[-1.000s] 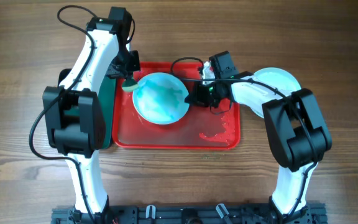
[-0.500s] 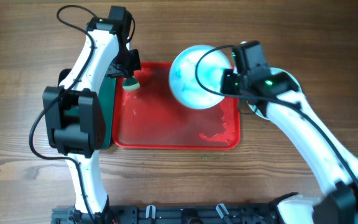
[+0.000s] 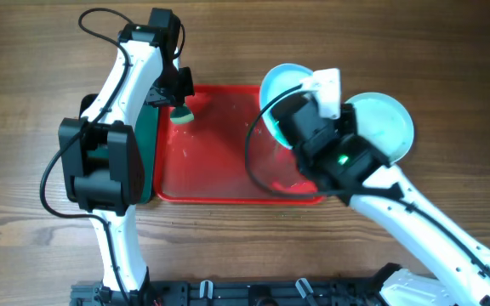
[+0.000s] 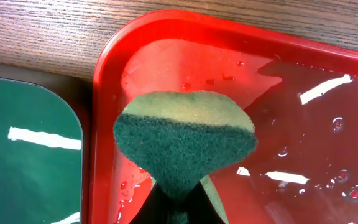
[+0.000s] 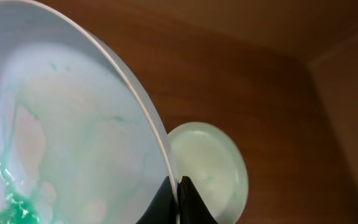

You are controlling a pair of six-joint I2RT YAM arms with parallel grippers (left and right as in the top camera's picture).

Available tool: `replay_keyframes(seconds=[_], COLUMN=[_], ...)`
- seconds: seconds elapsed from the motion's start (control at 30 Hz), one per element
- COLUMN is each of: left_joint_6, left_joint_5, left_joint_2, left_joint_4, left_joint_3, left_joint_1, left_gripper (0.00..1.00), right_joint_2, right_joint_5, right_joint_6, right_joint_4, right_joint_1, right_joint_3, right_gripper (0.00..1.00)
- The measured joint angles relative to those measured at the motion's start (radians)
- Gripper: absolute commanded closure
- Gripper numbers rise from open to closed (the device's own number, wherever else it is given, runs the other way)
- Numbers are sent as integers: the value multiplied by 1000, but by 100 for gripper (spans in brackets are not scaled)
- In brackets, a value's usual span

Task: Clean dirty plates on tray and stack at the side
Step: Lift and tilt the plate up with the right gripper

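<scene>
The aqua plate (image 3: 276, 88) has left the middle of the red tray (image 3: 219, 174), where it lay a second ago. Now we see it lifted and tilted over the tray's 1 o'clock corner, its rim clamped in the right pincer (image 5: 179, 198). A second plate (image 3: 387, 123) lies on the worktop (image 3: 449, 51) at 3 o'clock of the tray. The left pincer (image 4: 176, 208) stays at the 11 o'clock corner, closed on the green sponge (image 4: 185, 140). From above, the right arm covers most of the held plate and its own pincer. In the wrist view we see green smears on the plate's lower part.
</scene>
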Motion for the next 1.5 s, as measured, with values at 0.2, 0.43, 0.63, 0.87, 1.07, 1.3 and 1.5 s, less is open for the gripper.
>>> replay_keyframes(seconds=[0.2, 0.43, 0.63, 0.87, 1.07, 1.3, 1.5], left_joint_6=[0, 0, 0, 0, 0, 0, 0], left_joint_5=[0, 0, 0, 0, 0, 0, 4], left_joint_2=[0, 0, 0, 0, 0, 0, 0], left_joint_4=[0, -1, -1, -1, -1, -1, -1], left_joint_3=[0, 0, 0, 0, 0, 0, 0], left_joint_1=[0, 0, 0, 0, 0, 0, 0], left_gripper=[96, 96, 96, 96, 96, 96, 96], right_joint_2=[0, 0, 0, 0, 0, 0, -3], right_joint_5=[312, 465, 544, 588, 595, 462, -54], right_joint_6=[-109, -148, -220, -336, -373, -344, -56], right_joint_4=[3, 12, 111, 214, 240, 222, -24], right_joint_1=[168, 194, 194, 194, 194, 194, 40], right_joint_3=[0, 0, 0, 0, 0, 0, -4], right_gripper=[96, 96, 96, 96, 96, 95, 96])
